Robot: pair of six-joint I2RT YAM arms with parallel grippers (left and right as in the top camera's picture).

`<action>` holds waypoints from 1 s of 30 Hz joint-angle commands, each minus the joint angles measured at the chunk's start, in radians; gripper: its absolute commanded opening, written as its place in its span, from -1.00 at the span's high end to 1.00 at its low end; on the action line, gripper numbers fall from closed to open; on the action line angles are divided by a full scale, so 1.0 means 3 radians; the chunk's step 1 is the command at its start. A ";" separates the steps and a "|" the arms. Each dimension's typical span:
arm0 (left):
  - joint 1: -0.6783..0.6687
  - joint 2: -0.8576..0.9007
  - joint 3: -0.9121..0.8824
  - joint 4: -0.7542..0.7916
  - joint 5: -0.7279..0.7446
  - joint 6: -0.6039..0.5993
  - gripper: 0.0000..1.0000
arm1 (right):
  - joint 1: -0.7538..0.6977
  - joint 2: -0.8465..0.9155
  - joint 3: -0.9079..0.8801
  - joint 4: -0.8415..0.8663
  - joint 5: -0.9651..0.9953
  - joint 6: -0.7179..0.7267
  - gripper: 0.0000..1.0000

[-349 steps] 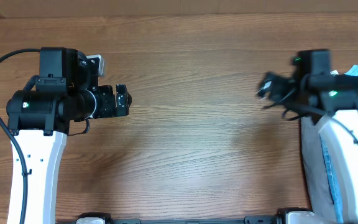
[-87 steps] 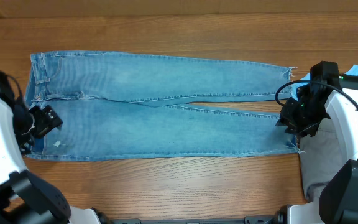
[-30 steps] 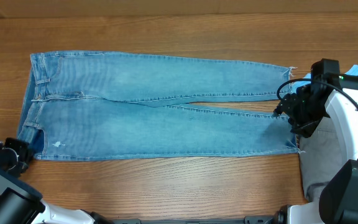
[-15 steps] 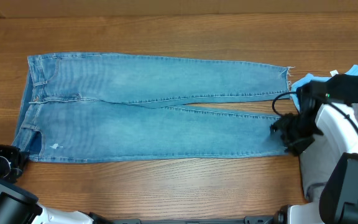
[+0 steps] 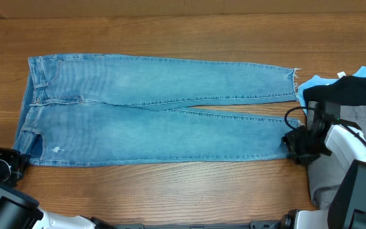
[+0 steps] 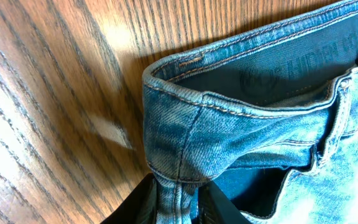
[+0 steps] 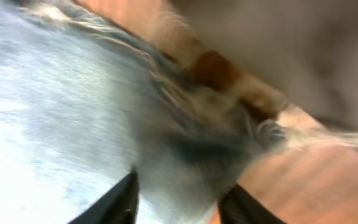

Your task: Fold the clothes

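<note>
Overhead, you see the table [image 5: 170, 197] holding the jeans [image 5: 157, 108] spread flat mid-frame, waistband at left. Only your left wrist view shows the left gripper [image 6: 176, 200] part open around the waistband corner. The right gripper [image 7: 179, 200] straddles a frayed hem, but blur hides whether it grips.

At the lower right of the overhead view, a smooth white right arm link [image 5: 348, 143] ends in the matte black right gripper [image 5: 295, 144], with a thin black cable [image 5: 288, 116] looping above it. At the lower left, the matte black left gripper [image 5: 10, 160] joins a white left arm link [image 5: 8, 207]. Each wrist view shows 2 black fingers [image 6: 135, 202] at the bottom edge. The right pair [image 7: 114, 202] is blurred.
</note>
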 commanded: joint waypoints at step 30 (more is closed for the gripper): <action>0.0032 -0.0468 0.0075 -0.0350 -0.0186 0.0261 -0.49 | 0.0015 -0.0673 0.0810 -0.1289 0.0015 -0.0599 0.92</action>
